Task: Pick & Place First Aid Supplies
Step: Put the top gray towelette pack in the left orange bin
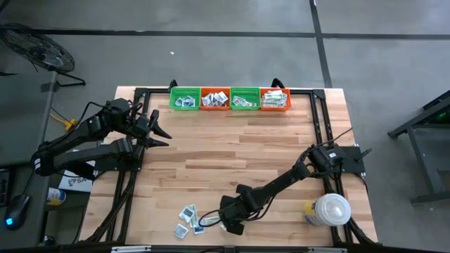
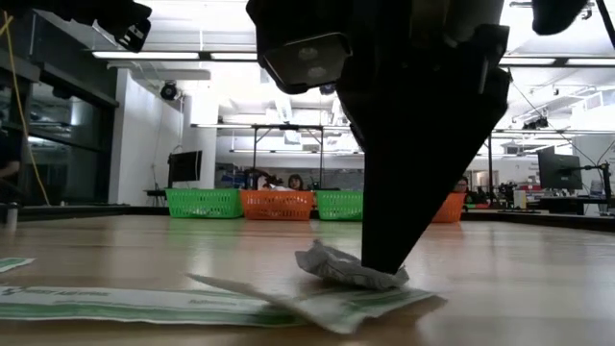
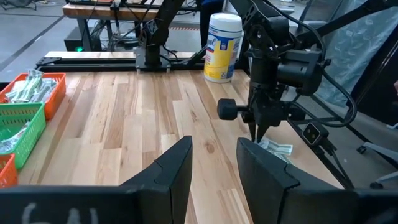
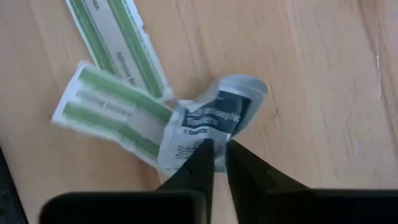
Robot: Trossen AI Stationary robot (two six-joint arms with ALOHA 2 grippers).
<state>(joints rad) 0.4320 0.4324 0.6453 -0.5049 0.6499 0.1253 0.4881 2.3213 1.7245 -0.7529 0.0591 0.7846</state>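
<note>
while left gripper (image 3: 214, 165) hangs apart, right gripper (image 4: 216, 152) clamped on white packet (image 4: 208, 124)

A crumpled white packet with dark print (image 4: 208, 121) is pinched between the right gripper's (image 4: 216, 152) fingertips; two green-striped strips (image 4: 115, 115) are overlapped just beside it.

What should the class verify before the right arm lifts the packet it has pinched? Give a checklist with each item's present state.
1. Right gripper jaws closed on the crumpled white packet: ok.
2. Packet free of the green-striped packets: not ok, it overlaps one.
3. Packet off the table: not ok, it touches the wood.
4. Left gripper clear of the pick: ok, far across the table, jaws apart.
5. Baskets at the far edge have room: cannot tell.
</note>
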